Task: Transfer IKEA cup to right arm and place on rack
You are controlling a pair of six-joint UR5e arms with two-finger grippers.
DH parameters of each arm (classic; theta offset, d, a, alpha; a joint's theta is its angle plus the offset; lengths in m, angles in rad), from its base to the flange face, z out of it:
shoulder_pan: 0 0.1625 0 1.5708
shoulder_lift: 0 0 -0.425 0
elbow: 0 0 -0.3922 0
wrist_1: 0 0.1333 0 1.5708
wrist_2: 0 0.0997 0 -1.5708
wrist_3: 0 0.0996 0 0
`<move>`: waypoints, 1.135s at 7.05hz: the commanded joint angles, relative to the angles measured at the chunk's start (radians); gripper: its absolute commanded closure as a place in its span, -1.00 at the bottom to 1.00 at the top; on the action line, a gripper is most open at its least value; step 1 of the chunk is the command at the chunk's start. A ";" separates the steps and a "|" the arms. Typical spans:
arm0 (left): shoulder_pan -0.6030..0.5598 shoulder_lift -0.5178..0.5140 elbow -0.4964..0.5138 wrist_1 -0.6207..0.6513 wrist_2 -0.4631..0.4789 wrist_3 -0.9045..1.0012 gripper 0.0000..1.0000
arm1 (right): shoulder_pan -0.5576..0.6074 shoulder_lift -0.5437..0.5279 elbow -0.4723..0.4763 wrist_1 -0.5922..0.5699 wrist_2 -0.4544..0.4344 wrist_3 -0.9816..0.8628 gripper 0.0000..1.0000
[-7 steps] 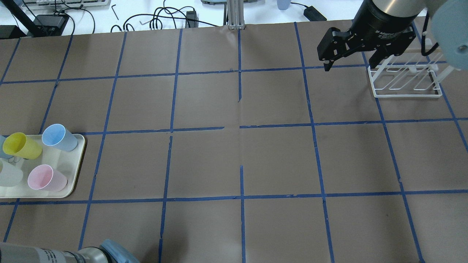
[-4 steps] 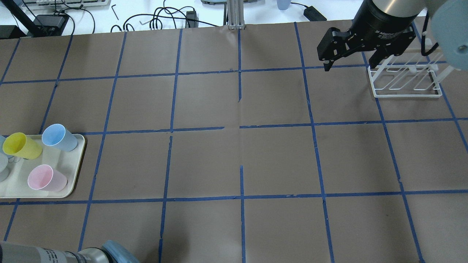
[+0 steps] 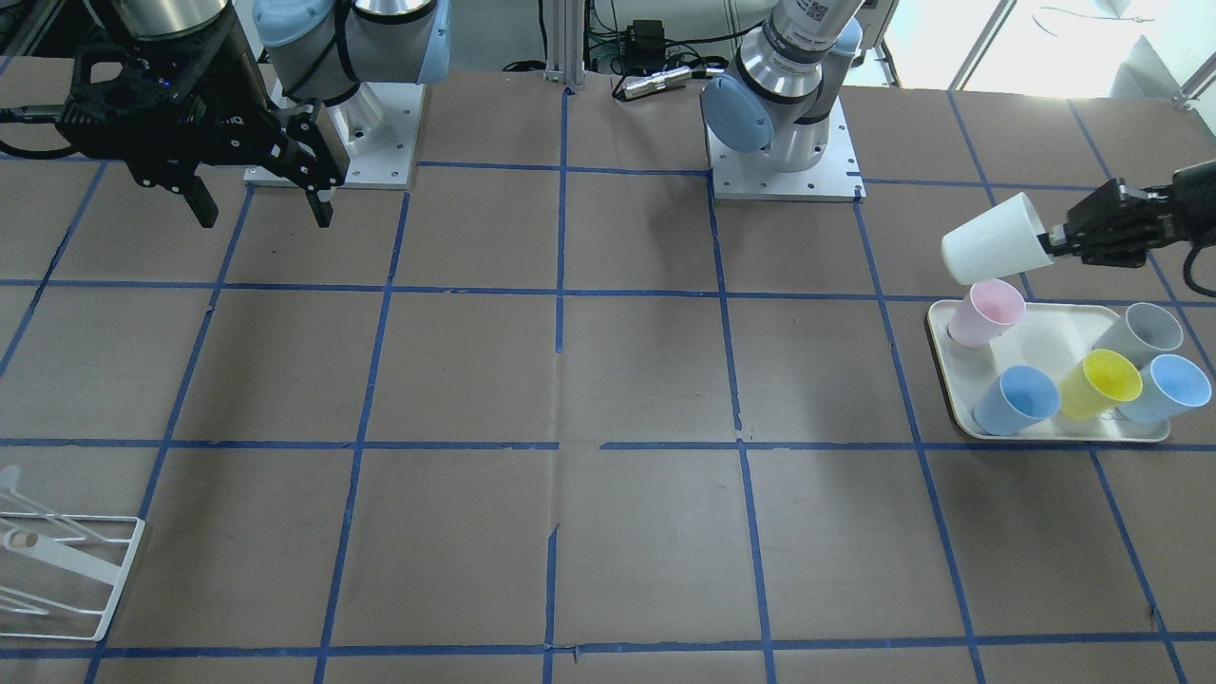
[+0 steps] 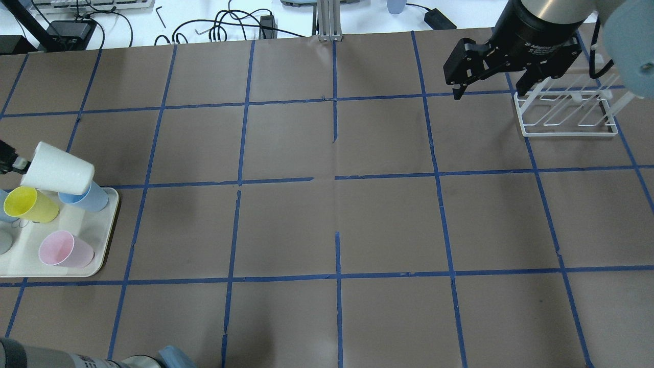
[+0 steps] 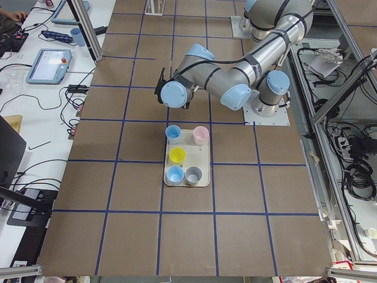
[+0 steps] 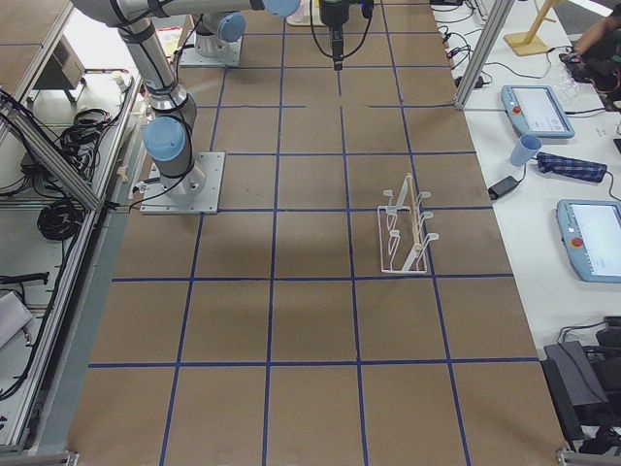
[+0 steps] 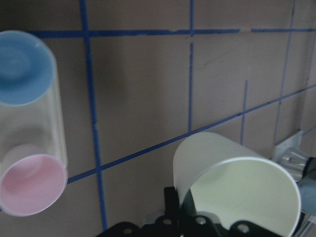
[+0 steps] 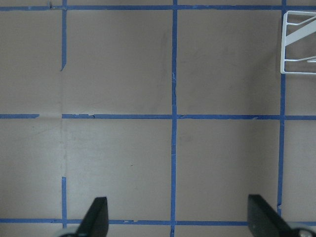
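Observation:
My left gripper (image 3: 1053,239) is shut on the rim of the IKEA cup (image 3: 993,241), a pale cream-white cup. It holds the cup tilted on its side in the air above the far part of the tray (image 3: 1045,334). The cup also shows in the overhead view (image 4: 57,168) and in the left wrist view (image 7: 237,187). My right gripper (image 4: 489,93) is open and empty, hovering just left of the white wire rack (image 4: 567,116). The rack holds no cups and also shows in the front view (image 3: 57,570).
The cream tray (image 4: 108,225) at the table's left edge holds a yellow cup (image 4: 28,204), a pink cup (image 4: 64,249), blue cups (image 4: 96,198) and a grey cup (image 3: 1137,334). Brown paper with blue tape lines covers the table between tray and rack.
The pale cup has left its spot on the tray and now hangs tilted in my left gripper above the tray. The right arm has not moved.

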 commanded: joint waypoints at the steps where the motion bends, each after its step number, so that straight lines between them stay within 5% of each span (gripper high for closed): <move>1: -0.147 0.009 -0.117 -0.043 -0.298 0.022 1.00 | -0.025 0.001 -0.019 0.043 0.048 0.004 -1.00; 6: -0.587 -0.011 -0.243 0.036 -1.010 0.036 1.00 | -0.249 0.001 -0.102 0.374 0.371 -0.006 -1.00; 8: -0.755 0.006 -0.284 0.056 -1.280 0.037 1.00 | -0.361 0.001 -0.101 0.508 0.598 -0.018 -1.00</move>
